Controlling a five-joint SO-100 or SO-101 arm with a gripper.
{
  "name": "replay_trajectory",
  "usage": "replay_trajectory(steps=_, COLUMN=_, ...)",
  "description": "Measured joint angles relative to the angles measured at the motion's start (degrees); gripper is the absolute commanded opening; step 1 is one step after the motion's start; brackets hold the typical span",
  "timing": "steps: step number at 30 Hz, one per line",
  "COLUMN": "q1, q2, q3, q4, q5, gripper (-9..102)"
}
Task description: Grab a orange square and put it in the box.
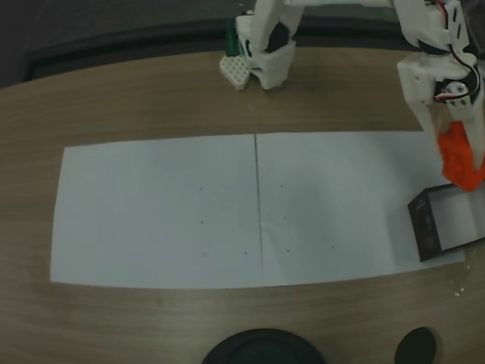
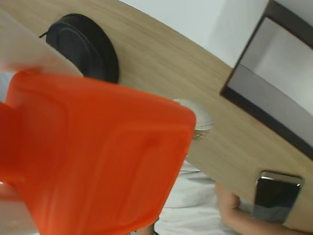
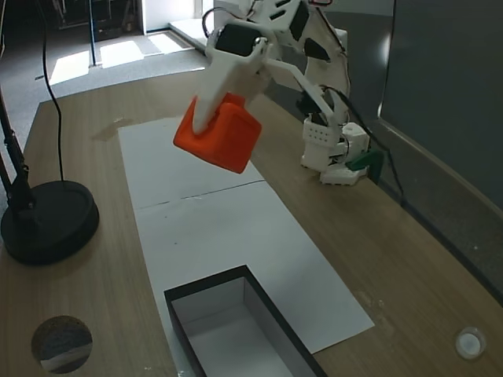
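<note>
My gripper [image 3: 214, 129] is shut on the orange square [image 3: 220, 137], a bright orange-red cube with rounded edges, and holds it in the air over the white paper. One white finger [image 3: 211, 102] lies across the cube's near face; the other finger is hidden behind it. In a fixed view the orange square [image 1: 462, 161] hangs under the gripper [image 1: 456, 155], just above the far edge of the box [image 1: 424, 226]. The box [image 3: 206, 288] has black walls and a pale inside. In the wrist view the orange square [image 2: 98, 156] fills the left, with the box [image 2: 254, 105] at upper right.
Two white paper sheets [image 1: 227, 212] cover the wooden table. A black round stand base [image 3: 47, 220] sits beside them. The arm's base [image 3: 334, 153] stands at the table's far edge. A person's arm [image 2: 234, 215] and a phone [image 2: 276, 196] show in the wrist view.
</note>
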Motion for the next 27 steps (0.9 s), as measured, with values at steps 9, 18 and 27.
replay_trajectory(steps=9, q1=-5.6, q2=-15.3, q3=-5.3, q4=-7.9, q5=0.4, gripper=1)
replay_trajectory(steps=18, q1=-8.2, q2=-27.5, q3=-14.0, q4=-9.9, q5=2.5, gripper=1)
replay_trajectory(steps=27, q1=-9.1, q2=-31.4, q3=-17.2, q4=-9.9, q5=2.5, gripper=6)
